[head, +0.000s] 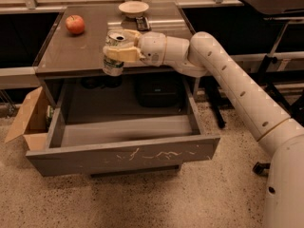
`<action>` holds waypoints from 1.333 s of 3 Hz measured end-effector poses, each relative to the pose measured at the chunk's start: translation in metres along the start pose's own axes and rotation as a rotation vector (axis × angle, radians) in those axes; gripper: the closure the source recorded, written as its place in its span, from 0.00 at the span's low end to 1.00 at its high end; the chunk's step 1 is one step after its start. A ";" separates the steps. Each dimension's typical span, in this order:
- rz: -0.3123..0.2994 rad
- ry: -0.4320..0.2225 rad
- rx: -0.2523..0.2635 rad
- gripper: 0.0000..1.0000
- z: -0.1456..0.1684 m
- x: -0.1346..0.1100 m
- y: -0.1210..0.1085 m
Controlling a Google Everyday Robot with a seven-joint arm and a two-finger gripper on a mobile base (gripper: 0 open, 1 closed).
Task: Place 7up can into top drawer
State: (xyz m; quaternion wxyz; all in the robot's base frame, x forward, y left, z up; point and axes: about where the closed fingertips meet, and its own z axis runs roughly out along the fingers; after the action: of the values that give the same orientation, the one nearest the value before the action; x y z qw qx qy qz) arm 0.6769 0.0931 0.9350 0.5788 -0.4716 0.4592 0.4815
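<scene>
My gripper point(119, 49) is shut on the 7up can point(113, 62), a small green and white can with a silver top. It holds the can upright in the air at the front edge of the grey table point(90, 56), above the back left part of the top drawer point(126, 156). The drawer is pulled fully open; its flat grey front panel carries whitish scratch marks. The drawer's inside shows a grey floor with dark things at the back.
A red apple point(75, 24) lies at the table's back left. A white bowl point(133, 7) and a dark remote point(141, 23) sit at the back. A brown cardboard box point(29, 120) stands left of the drawer. A black table point(266, 1) is at the right.
</scene>
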 end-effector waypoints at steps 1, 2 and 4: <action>0.000 0.000 0.000 1.00 0.000 0.000 0.000; 0.073 0.061 -0.033 1.00 0.007 0.036 0.009; 0.240 0.161 -0.078 1.00 -0.001 0.148 0.040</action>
State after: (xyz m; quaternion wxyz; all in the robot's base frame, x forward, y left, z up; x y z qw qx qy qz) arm 0.6540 0.1146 0.7849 0.4594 -0.4725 0.5381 0.5255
